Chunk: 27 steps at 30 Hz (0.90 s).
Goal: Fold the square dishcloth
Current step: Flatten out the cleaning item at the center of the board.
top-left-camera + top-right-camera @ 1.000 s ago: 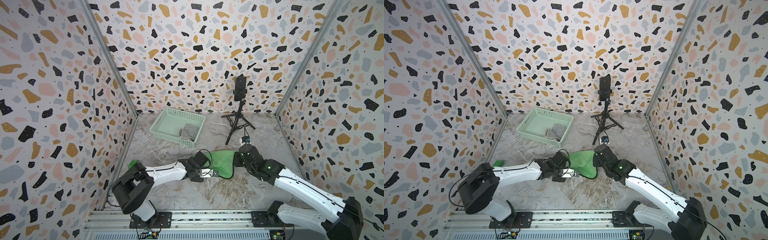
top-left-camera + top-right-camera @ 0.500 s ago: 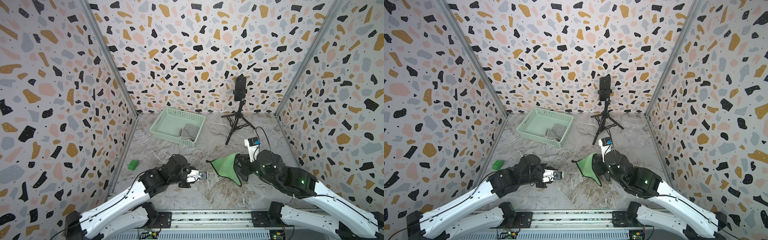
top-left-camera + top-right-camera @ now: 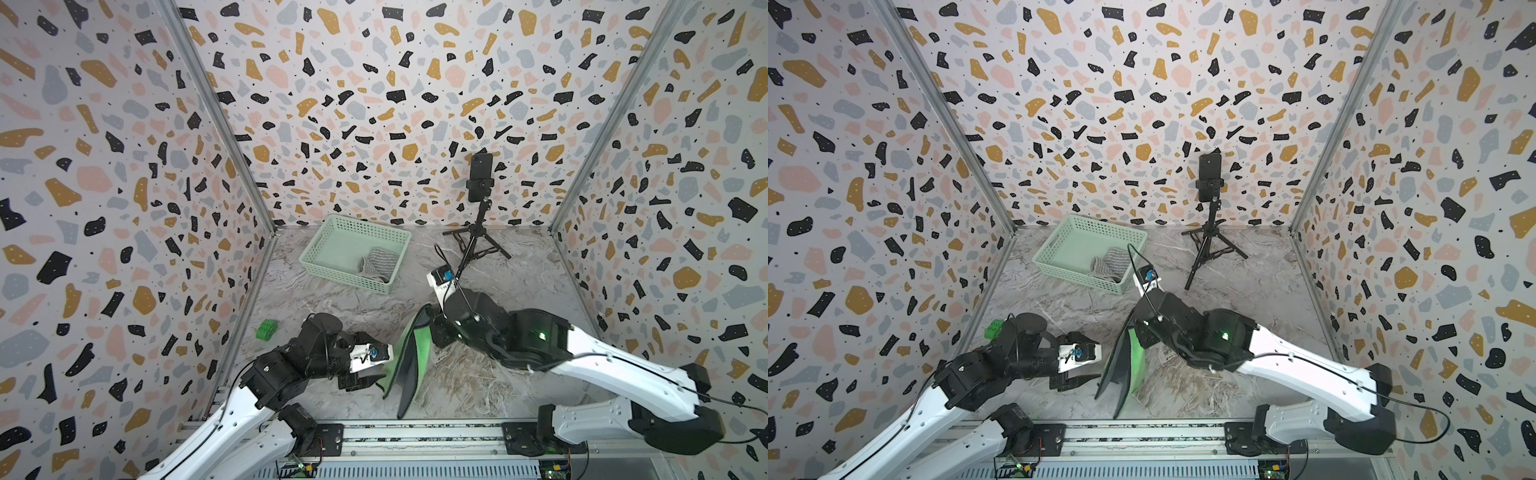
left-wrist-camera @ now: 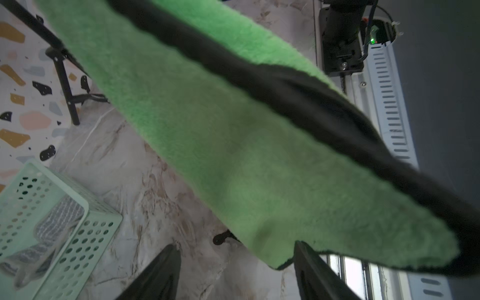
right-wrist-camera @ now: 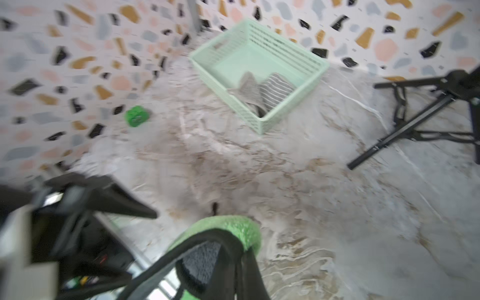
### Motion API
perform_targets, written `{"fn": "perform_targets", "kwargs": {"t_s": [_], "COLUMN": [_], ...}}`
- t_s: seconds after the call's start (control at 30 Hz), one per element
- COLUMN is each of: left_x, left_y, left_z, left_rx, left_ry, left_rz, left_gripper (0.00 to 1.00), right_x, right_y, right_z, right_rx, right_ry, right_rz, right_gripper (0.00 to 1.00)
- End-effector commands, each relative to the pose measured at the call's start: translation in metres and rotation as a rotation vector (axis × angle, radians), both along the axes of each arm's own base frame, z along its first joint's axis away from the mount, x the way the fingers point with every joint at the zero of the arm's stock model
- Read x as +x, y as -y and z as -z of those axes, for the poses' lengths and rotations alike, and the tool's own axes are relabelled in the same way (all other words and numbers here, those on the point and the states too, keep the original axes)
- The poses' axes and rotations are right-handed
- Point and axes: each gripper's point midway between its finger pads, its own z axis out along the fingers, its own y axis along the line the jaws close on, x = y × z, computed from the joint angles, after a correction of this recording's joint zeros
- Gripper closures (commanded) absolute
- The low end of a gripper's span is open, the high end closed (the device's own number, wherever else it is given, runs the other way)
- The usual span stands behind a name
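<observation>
At lower centre of a top view the left gripper (image 3: pixel 368 379) sits with jaws wide and empty, just beside the lower edge of the hanging dishcloth (image 3: pixel 405 368). It should, I judge, close squarely on that free corner, taking one layer only. Above it the right gripper (image 3: pixel 433 323) pinches the cloth's top corner tight. The basket (image 3: pixel 316 243) lies beyond, well apart.
</observation>
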Motion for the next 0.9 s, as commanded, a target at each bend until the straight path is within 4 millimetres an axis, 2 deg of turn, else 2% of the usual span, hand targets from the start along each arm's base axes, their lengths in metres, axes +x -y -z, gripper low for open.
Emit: {"fn": "perform_targets", "kwargs": {"t_s": [0.0,0.03,0.1,0.17,0.23,0.33,0.37,0.5,0.6,0.7,0.83,0.87], "left_x": [0.011,0.019,0.034,0.044,0.059,0.089,0.093,0.084,0.091,0.094,0.101,0.103], "left_y": [-0.007,-0.008,-0.009,-0.008,-0.003,0.007,0.012,0.029,0.034,0.031,0.03,0.032], "left_z": [0.014,0.019,0.034,0.058,0.073,0.079,0.077,0.093,0.107,0.123,0.133,0.132], "left_rx": [0.038,0.049,0.084,0.154,0.181,0.171,0.153,0.153,0.209,0.287,0.33,0.323], "left_ry": [0.036,0.05,0.046,0.028,0.0,-0.011,-0.018,-0.018,0.006,-0.009,0.022,0.026], "left_rz": [-0.004,-0.02,-0.036,-0.019,-0.041,-0.115,-0.117,-0.004,0.043,0.076,0.099,0.094], "left_gripper": [0.28,0.28,0.28,0.28,0.27,0.22,0.21,0.2,0.25,0.3,0.31,0.39], "right_x": [0.044,0.052,0.075,0.094,0.109,0.115,0.114,0.11,0.112,0.115,0.112,0.11], "right_y": [0.004,-0.004,-0.005,-0.003,0.004,0.009,0.008,0.012,0.026,0.037,0.035,0.033], "right_z": [0.079,0.104,0.139,0.163,0.18,0.191,0.194,0.203,0.209,0.214,0.21,0.207], "right_rx": [-0.105,-0.116,-0.145,-0.162,-0.161,-0.127,-0.122,-0.122,-0.123,-0.088,-0.054,-0.042], "right_ry": [-0.189,-0.254,-0.329,-0.369,-0.394,-0.411,-0.417,-0.438,-0.447,-0.461,-0.451,-0.451], "right_rz": [0.068,0.056,0.087,0.121,0.157,0.173,0.169,0.169,0.197,0.219,0.195,0.185], "right_gripper": [1.0,1.0,1.0,1.0,1.0,1.0,1.0,1.0,1.0,1.0,1.0,1.0]}}
